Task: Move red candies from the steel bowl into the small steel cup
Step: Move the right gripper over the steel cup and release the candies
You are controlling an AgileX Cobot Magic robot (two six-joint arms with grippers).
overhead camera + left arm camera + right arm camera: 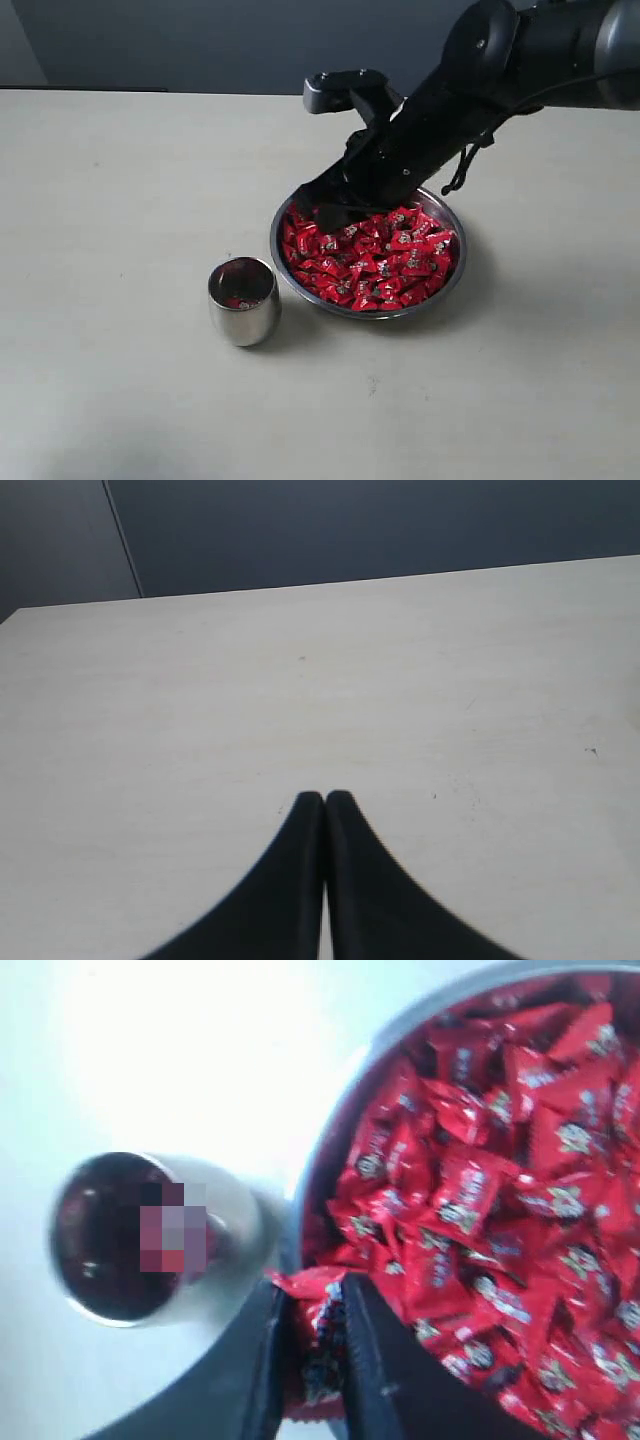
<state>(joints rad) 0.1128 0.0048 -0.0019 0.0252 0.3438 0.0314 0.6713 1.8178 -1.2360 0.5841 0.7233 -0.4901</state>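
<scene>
Leaning over the rim of the steel bowl (372, 313), the right pincer (325, 212) is clenched on some of the red candies (385, 262); its 2 fingers (262, 1360) squeeze the wrappers between them. The small steel cup (243, 302) stands upright on the surface (120, 200), just beside the bowl, with something red inside. The left pincer (324, 810) is pressed closed and grasps nothing.

My right wrist view is overexposed: the worktop (180, 1050) burns out white and the red candies (480, 1190) blur softly. The exterior view is evenly lit, with soft shadows beside the steel bowl (372, 314) and small steel cup (243, 312).
</scene>
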